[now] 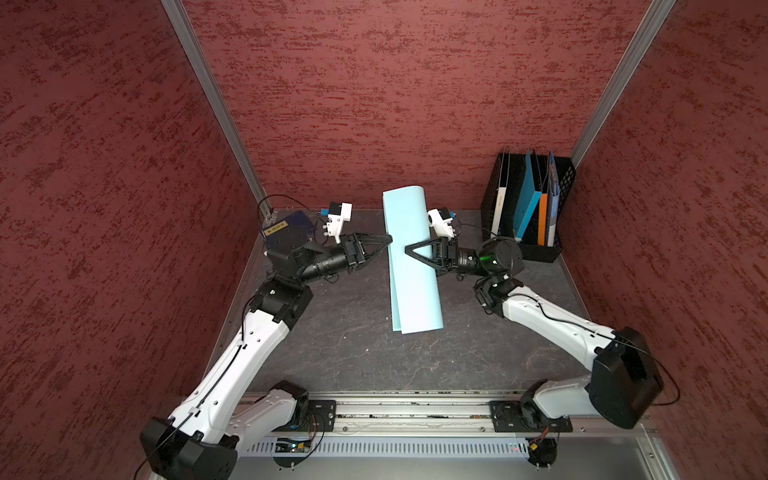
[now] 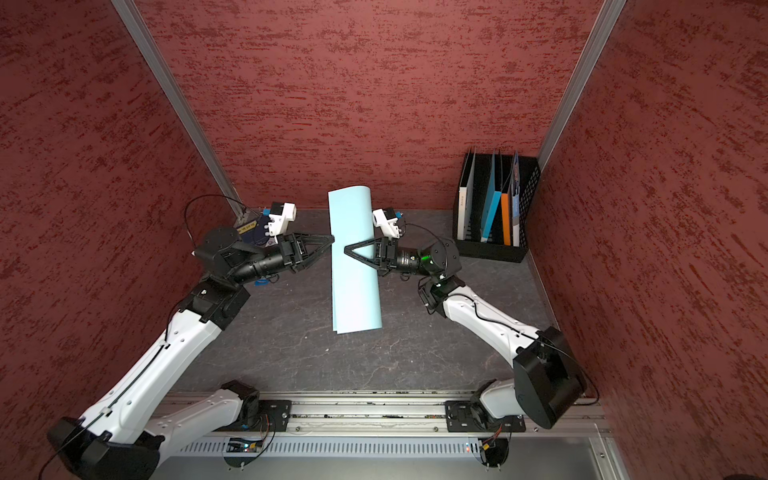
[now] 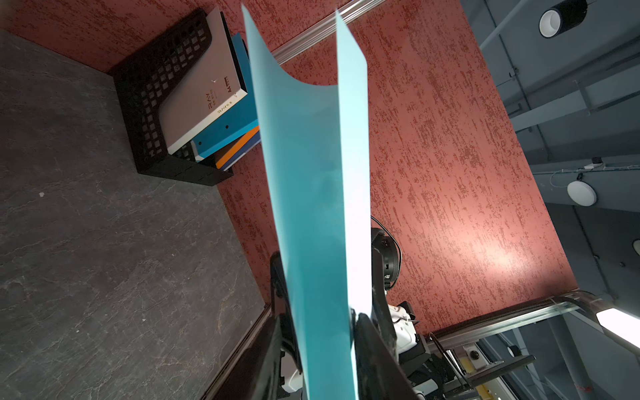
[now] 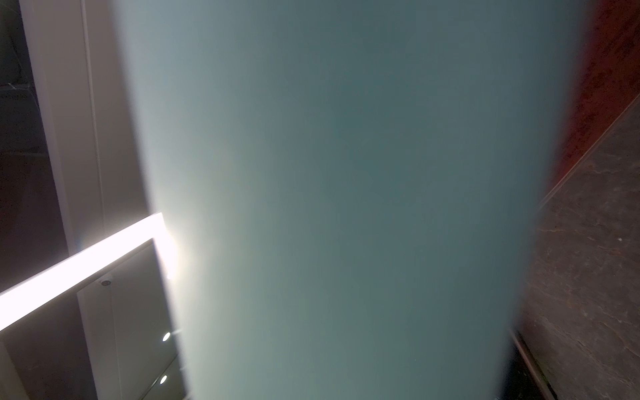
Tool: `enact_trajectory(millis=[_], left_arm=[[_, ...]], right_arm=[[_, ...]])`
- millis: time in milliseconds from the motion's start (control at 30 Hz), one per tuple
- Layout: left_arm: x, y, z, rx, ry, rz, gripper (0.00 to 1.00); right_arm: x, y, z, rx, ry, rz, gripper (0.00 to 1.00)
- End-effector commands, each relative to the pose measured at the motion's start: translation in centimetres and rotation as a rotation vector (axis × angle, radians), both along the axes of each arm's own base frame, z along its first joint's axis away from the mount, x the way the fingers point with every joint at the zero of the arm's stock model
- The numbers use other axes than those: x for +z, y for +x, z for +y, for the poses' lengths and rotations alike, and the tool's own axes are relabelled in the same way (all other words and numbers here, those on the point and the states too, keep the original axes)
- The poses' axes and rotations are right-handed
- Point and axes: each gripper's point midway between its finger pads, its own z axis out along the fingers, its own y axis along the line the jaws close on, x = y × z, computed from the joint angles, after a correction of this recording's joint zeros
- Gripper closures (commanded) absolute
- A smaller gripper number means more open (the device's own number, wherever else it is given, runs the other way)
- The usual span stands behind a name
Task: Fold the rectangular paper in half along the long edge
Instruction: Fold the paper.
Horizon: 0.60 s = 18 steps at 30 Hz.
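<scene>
**A:** Sheet position?

**B:** The thin pale-blue rectangular paper (image 1: 415, 295) (image 2: 356, 299) is apart from the black mesh file rack (image 1: 567, 183) (image 2: 530, 187), on the rack's left-arm side. It is doubled lengthwise into 2 loose layers. The rounded bend faces the rack and the 2 free edges face away. I cannot tell whether its near end touches the dark stone-patterned tabletop (image 1: 353, 353).

**A:** Left hand?

**B:** The left hand (image 1: 388, 240) (image 2: 331, 239) is beyond the paper from the rack, at the free edges. In the wrist view its black fingers (image 3: 377, 353) stand partway apart, with both layers (image 3: 311, 207) running between them.

**A:** Right hand?

**B:** The right hand (image 1: 408, 249) (image 2: 347, 249) is between rack and paper, with 1 finger lying across the top layer. The other finger is hidden. Its wrist view is mostly blurred blue (image 4: 346, 173), so I cannot tell its opening or grip.
</scene>
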Motion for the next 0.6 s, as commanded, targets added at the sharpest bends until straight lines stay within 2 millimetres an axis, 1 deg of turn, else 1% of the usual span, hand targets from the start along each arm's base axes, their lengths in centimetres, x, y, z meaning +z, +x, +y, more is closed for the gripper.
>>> enact_trajectory(millis=[0, 400, 567], left_arm=[[-0.31, -0.18, -0.29, -0.024, 0.01, -0.017, 0.63], [-0.91, 0.08, -0.38, -0.024, 0.014, -0.002, 0.63], [-1.05, -0.01, -0.39, -0.027, 0.014, 0.001, 0.63]], right_arm=[[1.5, -0.98, 0.03, 0.032, 0.033, -0.054, 0.5], [0.94, -0.58, 0.44, 0.024, 0.008, -0.049, 0.58], [0.86, -0.55, 0.41, 0.018, 0.005, -0.052, 0.59]])
